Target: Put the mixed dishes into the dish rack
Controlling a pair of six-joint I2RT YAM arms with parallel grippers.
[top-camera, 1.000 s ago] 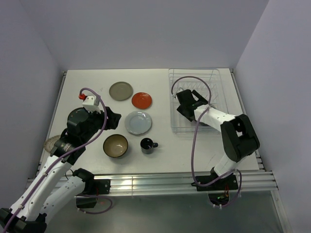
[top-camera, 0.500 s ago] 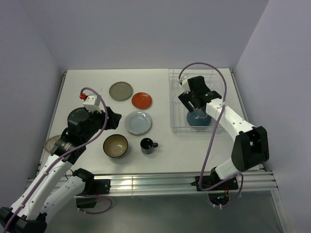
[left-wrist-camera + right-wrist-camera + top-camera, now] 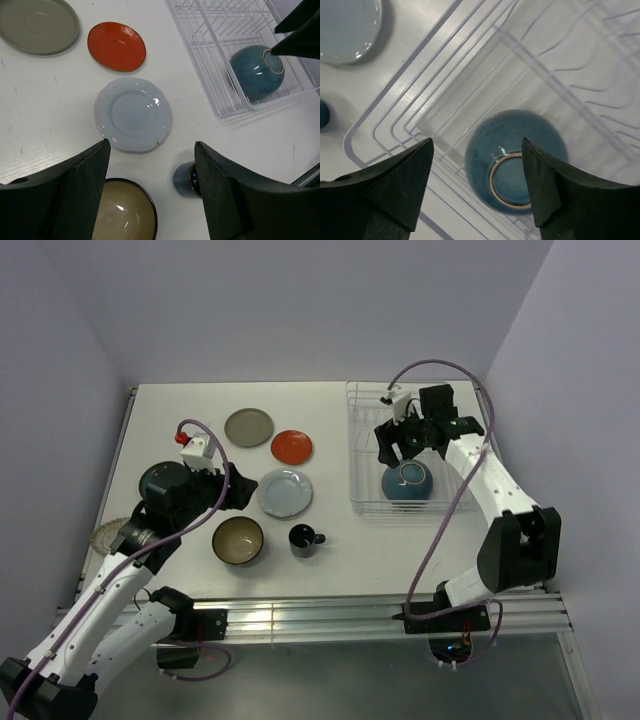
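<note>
Pale lilac walls close in a white counter (image 3: 180, 410) on three sides, seen from above with both arm bases at 6 o'clock. A white wire rectangular dish rack (image 3: 352, 440) sits at about 2 o'clock on the counter, and a teal-blue glazed bowl (image 3: 407, 481) lies in its 6 o'clock end, tipped so that its foot ring shows. The right arm climbs from its base, bends at an elbow out toward 4 o'clock, then reaches back to 11 o'clock over the rack with its wrist pitched downward. The right end effector (image 3: 412, 445) hangs just above the bowl with its jaws spread apart and nothing between them. The left arm slants up from 7 o'clock, and its wrist turns toward 3 o'clock. The left end effector (image 3: 240, 490) is also parted and empty, poised over the 9 o'clock edge of a pale blue-white scalloped plate (image 3: 284, 492) near the counter's middle. From that plate, an orange-red round plate (image 3: 291, 446) lies at 12 o'clock and a grey-olive round plate (image 3: 248, 426) at 11 o'clock. An olive-brown bowl with a dark rim (image 3: 238, 540) lies at 7 o'clock and a small black mug (image 3: 303, 538) at 5 o'clock. All five of these dishes rest flat or upright on the counter, outside the rack.
</note>
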